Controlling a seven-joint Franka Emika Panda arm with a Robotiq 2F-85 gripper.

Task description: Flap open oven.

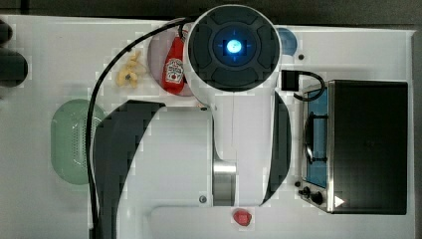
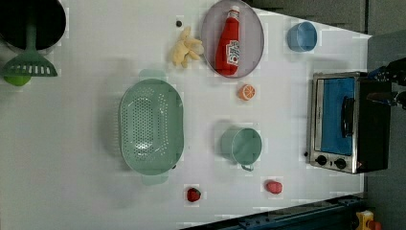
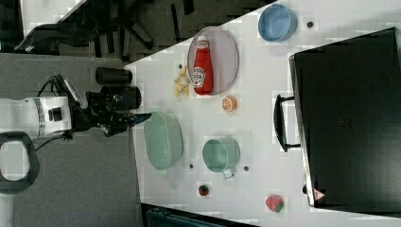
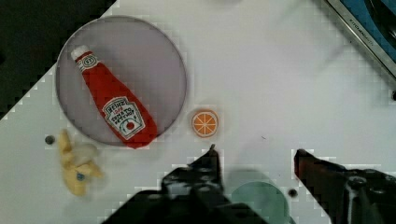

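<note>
hand (image 4: 254, 156) part open, empty, above table (image 4: 289, 84)

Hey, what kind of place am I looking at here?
Probably a robotics lab's mock kitchen: a white table holds a toaster oven, a colander and toy food like a ketchup bottle.

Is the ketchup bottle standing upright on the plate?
No, the ketchup bottle lies flat on its side across the round plate in the left view.

Oven (image 2: 349, 122) black, blue glass; ketchup bottle (image 2: 229, 40) red; colander (image 2: 151, 127) pale green — perhaps mint.
</note>
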